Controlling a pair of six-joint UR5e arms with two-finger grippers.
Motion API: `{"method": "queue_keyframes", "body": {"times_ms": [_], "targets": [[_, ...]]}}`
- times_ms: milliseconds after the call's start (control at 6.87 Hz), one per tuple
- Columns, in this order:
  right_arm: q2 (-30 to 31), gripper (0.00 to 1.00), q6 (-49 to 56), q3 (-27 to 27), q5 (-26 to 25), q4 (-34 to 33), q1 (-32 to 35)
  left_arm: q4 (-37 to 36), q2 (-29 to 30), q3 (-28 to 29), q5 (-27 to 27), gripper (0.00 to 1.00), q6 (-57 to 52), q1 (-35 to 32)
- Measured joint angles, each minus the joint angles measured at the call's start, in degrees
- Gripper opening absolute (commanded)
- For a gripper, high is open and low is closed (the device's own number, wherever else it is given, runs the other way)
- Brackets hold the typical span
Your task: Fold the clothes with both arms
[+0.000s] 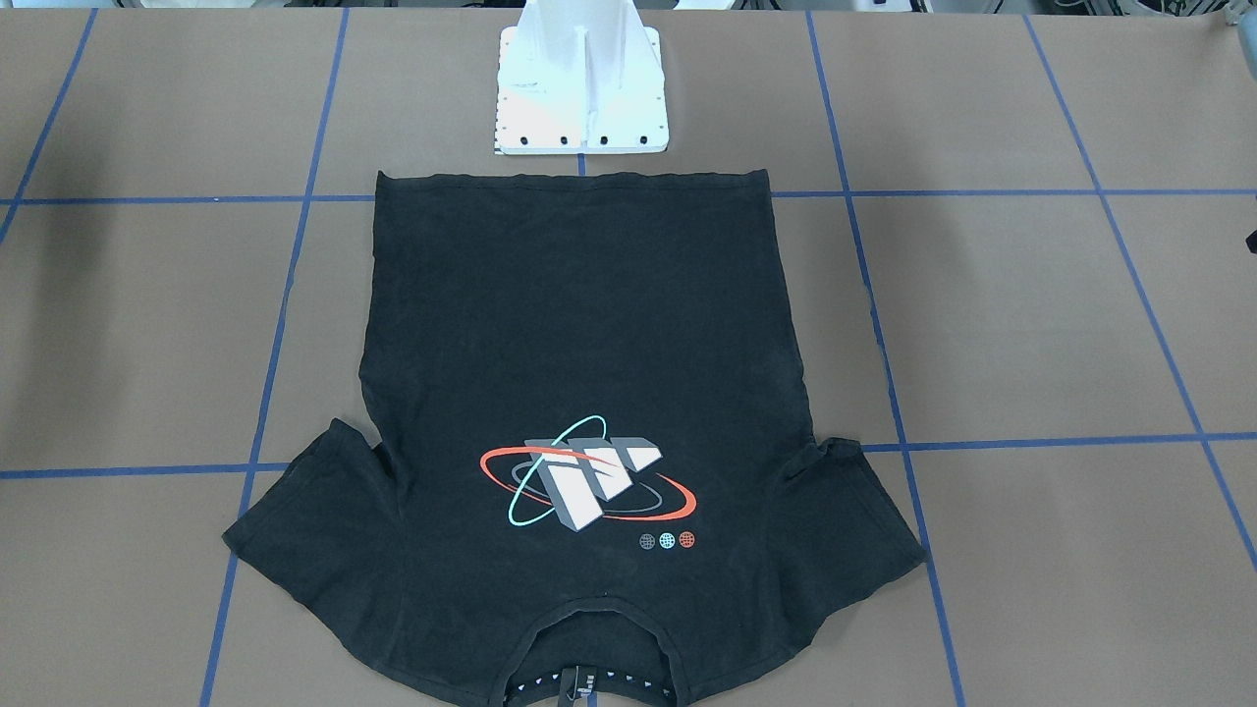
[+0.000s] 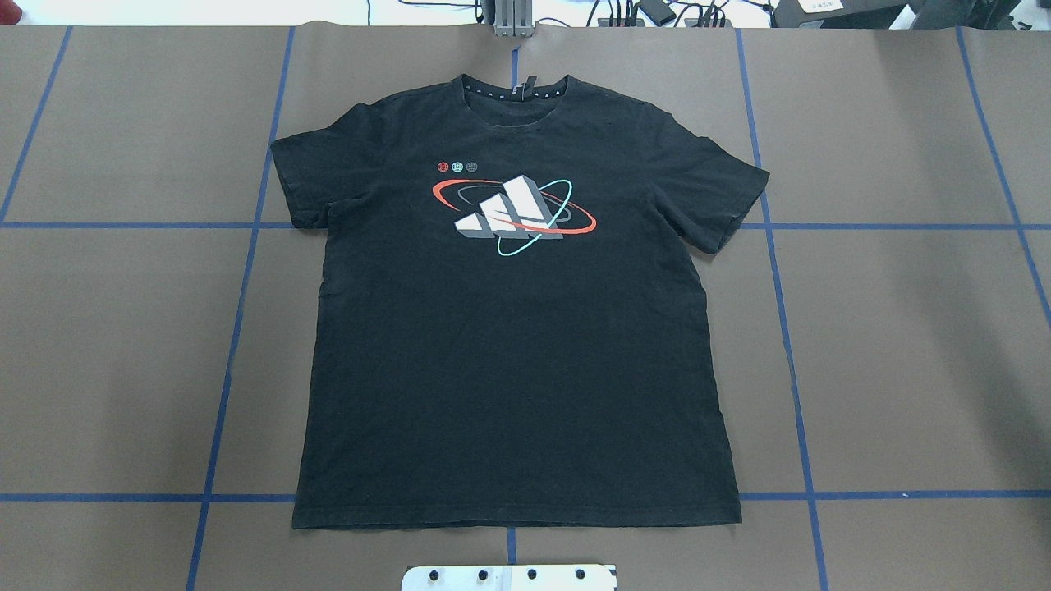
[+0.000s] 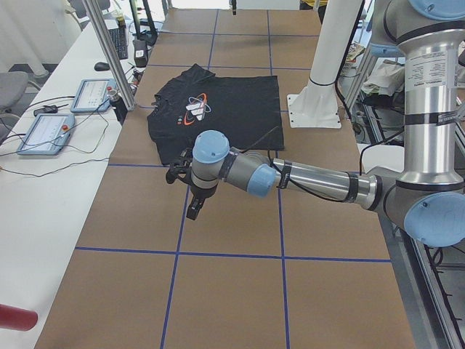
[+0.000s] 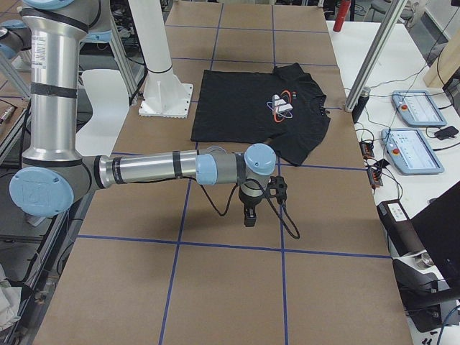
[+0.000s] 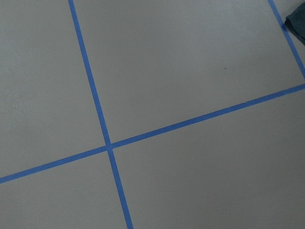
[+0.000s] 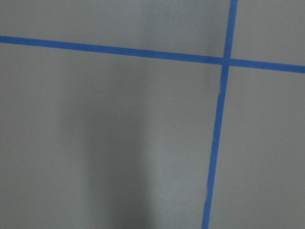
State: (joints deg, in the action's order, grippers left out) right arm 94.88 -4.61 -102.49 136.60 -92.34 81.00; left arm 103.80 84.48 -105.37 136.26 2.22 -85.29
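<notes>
The black T-shirt [image 2: 509,361] lies spread flat on the brown table, graphic [image 2: 513,215] up. Its collar points away from the robot and its hem lies near the base. It also shows in the front view [image 1: 579,324], the left side view [image 3: 232,105] and the right side view [image 4: 244,108]. The left arm's gripper [image 3: 193,211] hangs over bare table beyond the shirt's right sleeve. The right arm's gripper [image 4: 249,215] hangs over bare table beyond the left sleeve. Both show only in side views, so I cannot tell whether they are open or shut. Neither touches the shirt.
The white pedestal base [image 1: 581,98] stands just behind the hem. Blue tape lines [image 2: 238,312] grid the table. A side bench holds control tablets [image 3: 43,131] and cables; they also show in the right side view [image 4: 417,151]. A dark corner of cloth [image 5: 298,21] shows in the left wrist view.
</notes>
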Motion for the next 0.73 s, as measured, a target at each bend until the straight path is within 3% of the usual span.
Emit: {"method": "queue_keyframes", "body": {"times_ms": [437,728], "targets": [[-9.9,0.96,-14.6,9.2,2.4,10.6,-4.2,0.4,0.0,-2.1,1.8,1.0,0.1,0.0],[-19.4,0.98,-31.1,17.7,1.8,18.0,-9.5,0.5,-0.1,-3.0,1.8,1.0,0.1,0.0]]}}
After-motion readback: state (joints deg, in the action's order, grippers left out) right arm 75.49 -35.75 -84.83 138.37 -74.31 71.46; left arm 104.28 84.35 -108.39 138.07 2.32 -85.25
